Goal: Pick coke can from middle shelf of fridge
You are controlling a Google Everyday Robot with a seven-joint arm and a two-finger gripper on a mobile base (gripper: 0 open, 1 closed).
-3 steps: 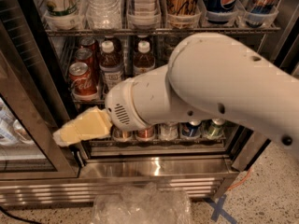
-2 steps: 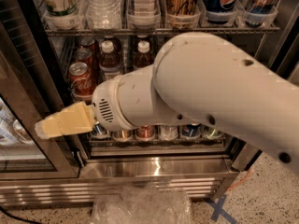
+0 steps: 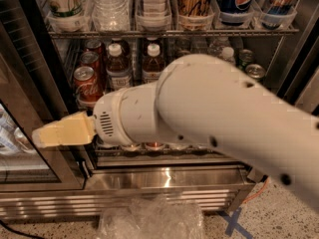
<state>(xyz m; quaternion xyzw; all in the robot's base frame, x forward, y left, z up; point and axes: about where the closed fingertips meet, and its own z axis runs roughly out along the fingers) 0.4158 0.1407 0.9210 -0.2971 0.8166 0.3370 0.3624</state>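
Observation:
The fridge (image 3: pixel 164 176) stands open before me with a dark interior. The coke can (image 3: pixel 86 85), red with white script and a silver top, stands at the front left of the middle shelf (image 3: pixel 172 33), with more red cans in a row behind it. My gripper (image 3: pixel 57 133) shows as cream-coloured fingers pointing left, below and to the left of the coke can and apart from it. My big white arm covers the middle and right of the view and hides much of the shelf below.
Brown bottles with white caps (image 3: pixel 118 63) stand right of the coke cans. Green-and-silver cans (image 3: pixel 255 71) are at the right. The glass door (image 3: pixel 20 133) stands shut at the left. Crumpled clear plastic (image 3: pixel 147 218) lies on the floor.
The arm has swung leftward and toward the camera, filling more of the view. The gripper moved left, away from the shelf front, and sits over the door frame.

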